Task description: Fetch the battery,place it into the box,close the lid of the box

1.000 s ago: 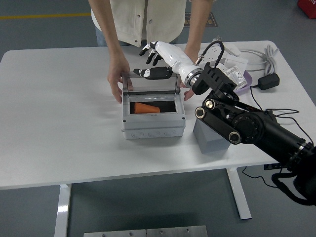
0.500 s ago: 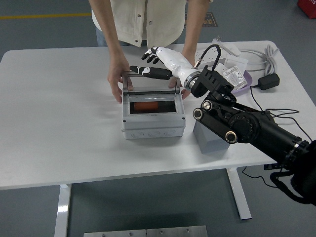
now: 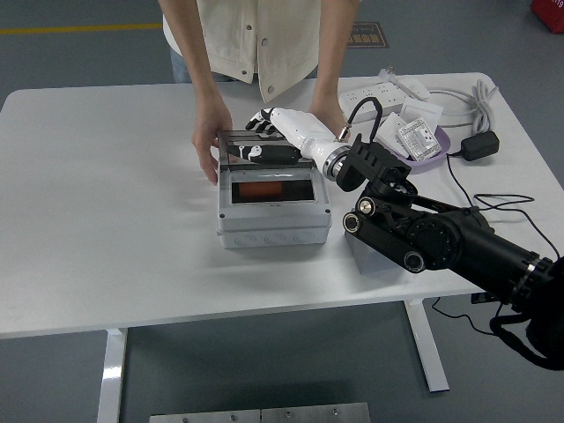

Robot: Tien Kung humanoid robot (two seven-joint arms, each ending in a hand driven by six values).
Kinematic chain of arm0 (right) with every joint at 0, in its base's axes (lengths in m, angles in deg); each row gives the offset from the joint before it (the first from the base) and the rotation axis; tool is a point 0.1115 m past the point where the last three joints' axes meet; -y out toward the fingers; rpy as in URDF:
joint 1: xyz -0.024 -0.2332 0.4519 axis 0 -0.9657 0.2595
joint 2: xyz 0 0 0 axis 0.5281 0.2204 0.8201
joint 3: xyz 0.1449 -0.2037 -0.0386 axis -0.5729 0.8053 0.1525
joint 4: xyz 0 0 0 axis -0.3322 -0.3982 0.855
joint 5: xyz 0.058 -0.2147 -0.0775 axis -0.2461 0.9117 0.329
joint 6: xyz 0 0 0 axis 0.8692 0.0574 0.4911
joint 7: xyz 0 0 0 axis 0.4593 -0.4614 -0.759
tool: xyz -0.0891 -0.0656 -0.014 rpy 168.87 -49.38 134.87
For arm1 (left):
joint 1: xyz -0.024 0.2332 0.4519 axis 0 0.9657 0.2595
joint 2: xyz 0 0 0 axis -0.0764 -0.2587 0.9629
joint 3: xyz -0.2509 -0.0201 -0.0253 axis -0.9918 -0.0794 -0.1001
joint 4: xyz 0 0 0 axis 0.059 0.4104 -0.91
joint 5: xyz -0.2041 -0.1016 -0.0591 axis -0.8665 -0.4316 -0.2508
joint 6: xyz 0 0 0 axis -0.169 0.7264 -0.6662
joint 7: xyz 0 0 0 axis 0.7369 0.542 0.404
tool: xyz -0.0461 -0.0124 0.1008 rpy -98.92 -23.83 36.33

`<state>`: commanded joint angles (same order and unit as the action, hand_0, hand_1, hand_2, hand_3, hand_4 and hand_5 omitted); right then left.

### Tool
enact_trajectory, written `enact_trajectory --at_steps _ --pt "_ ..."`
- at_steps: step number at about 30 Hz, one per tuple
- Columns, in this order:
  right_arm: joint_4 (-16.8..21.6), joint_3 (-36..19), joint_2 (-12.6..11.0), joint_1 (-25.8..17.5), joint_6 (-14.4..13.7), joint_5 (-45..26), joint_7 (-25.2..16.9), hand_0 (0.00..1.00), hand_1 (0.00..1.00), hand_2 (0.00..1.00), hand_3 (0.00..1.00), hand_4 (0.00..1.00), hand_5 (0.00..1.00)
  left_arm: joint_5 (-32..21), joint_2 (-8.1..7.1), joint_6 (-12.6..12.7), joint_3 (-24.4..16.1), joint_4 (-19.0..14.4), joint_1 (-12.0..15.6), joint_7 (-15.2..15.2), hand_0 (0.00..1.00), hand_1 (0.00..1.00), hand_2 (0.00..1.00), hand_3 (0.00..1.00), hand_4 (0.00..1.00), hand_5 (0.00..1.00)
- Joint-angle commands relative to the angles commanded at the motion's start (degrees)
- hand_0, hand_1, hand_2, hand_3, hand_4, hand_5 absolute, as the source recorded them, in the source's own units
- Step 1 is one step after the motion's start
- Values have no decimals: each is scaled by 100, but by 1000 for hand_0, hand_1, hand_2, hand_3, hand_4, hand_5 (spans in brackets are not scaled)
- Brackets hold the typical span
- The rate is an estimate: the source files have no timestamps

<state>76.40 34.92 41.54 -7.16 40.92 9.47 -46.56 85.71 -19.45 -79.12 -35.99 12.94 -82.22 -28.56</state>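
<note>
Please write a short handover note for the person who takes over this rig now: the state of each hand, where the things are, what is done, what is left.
Right robot hand: on the lid of the box, fingers spread flat, gripping nothing.
Left robot hand: not in view.
A person's hands brace the box at its far corners.
Battery: orange, already inside the box.
Done: fetch and placing.
Left: lid is still raised open; press it closed, then withdraw.
</note>
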Motion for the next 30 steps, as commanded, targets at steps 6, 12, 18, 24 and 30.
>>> enact_trajectory --at_steps 6,12,18,24,30 --pt "475 0 -205 -122 74 329 213 821 704 731 740 998 908 133 9 0 -162 0 4 23 655 740 605 554 745 206" --pt "1107 -20 -429 -248 319 778 554 806 689 728 746 998 912 186 12 5 -235 0 7 25 654 740 605 555 744 207" --pt "1641 47 -628 -353 590 994 807 806 689 728 746 998 912 169 11 12 -233 0 9 18 654 740 605 555 744 207" --pt "1896 74 -730 -406 764 1021 923 797 680 731 762 997 923 132 22 14 -204 0 6 13 653 741 606 554 745 208" --pt "1994 106 -798 -480 897 1007 962 788 673 731 762 998 929 99 24 21 -176 0 7 3 654 741 606 554 746 208"
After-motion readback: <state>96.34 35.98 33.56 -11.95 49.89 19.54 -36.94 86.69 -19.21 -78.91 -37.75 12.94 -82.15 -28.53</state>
